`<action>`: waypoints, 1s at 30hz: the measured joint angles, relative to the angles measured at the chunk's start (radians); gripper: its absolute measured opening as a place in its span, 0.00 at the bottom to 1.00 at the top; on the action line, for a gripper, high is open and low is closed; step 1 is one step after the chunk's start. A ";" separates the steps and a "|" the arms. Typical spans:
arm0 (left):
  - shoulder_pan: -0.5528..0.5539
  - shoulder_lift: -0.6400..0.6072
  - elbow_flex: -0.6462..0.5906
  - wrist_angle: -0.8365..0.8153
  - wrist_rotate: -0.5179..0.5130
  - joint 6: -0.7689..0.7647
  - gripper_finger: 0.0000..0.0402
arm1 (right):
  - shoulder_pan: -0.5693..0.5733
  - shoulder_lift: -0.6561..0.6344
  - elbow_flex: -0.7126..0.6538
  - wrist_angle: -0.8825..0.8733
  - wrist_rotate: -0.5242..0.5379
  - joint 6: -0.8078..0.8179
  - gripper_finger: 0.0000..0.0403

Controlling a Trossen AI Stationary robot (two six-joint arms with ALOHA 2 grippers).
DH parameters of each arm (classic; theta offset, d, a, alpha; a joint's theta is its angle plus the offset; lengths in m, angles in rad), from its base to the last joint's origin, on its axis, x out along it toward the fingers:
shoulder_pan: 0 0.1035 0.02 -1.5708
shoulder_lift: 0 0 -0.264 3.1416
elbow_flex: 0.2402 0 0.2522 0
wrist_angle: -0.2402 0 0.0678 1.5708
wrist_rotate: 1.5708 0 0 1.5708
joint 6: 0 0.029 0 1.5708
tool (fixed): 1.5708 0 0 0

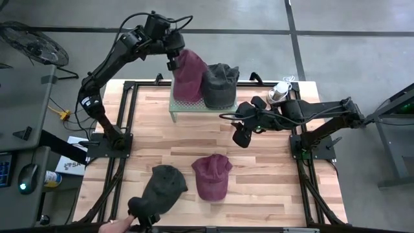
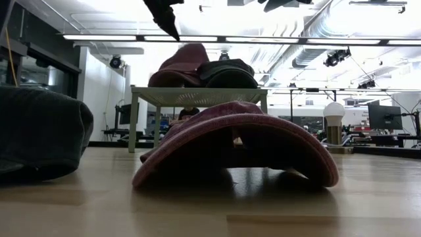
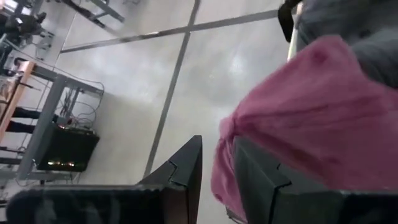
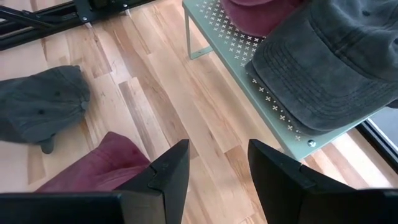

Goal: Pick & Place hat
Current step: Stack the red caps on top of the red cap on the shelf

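A maroon hat (image 1: 189, 74) and a dark grey hat (image 1: 220, 84) sit side by side on a pale green perforated shelf (image 1: 178, 111) at the table's far edge. My left gripper (image 1: 173, 59) is at the maroon hat's far left side, part open beside its cloth. A second maroon hat (image 1: 212, 176) and a second grey hat (image 1: 163, 188) lie on the wooden table near its near edge. My right gripper (image 1: 242, 137) hovers open over bare wood between the shelf and the near maroon hat, touching nothing. My left gripper's two fingers stand apart, with the shelf hat's maroon cloth (image 3: 227, 134) by the right one (image 3: 186, 168). The fingers come from the far left, slanting down. The hat's body rests on the shelf against the grey hat.
A person's hand (image 1: 116, 223) shows at the table's near edge beside the grey hat. A small white and silver object (image 1: 279, 92) stands at the far right of the table. Black frame rails run along both table sides. Bare wood lies between shelf and near hats.
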 joint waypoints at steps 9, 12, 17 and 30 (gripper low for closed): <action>0.000 -0.050 0.000 0.009 0.049 -0.086 0.21 | 0.002 0.000 0.000 0.000 -0.007 0.019 0.39; 0.000 -0.062 0.000 -0.001 0.111 -0.148 0.21 | 0.008 0.000 0.000 0.000 -0.002 0.019 0.39; 0.000 -0.080 0.001 -0.068 0.295 -0.222 0.21 | 0.036 0.032 0.000 0.016 0.001 0.013 0.39; -0.184 -0.081 0.001 -0.418 0.387 -0.279 0.21 | 0.174 0.272 0.000 0.026 -0.115 -0.053 0.39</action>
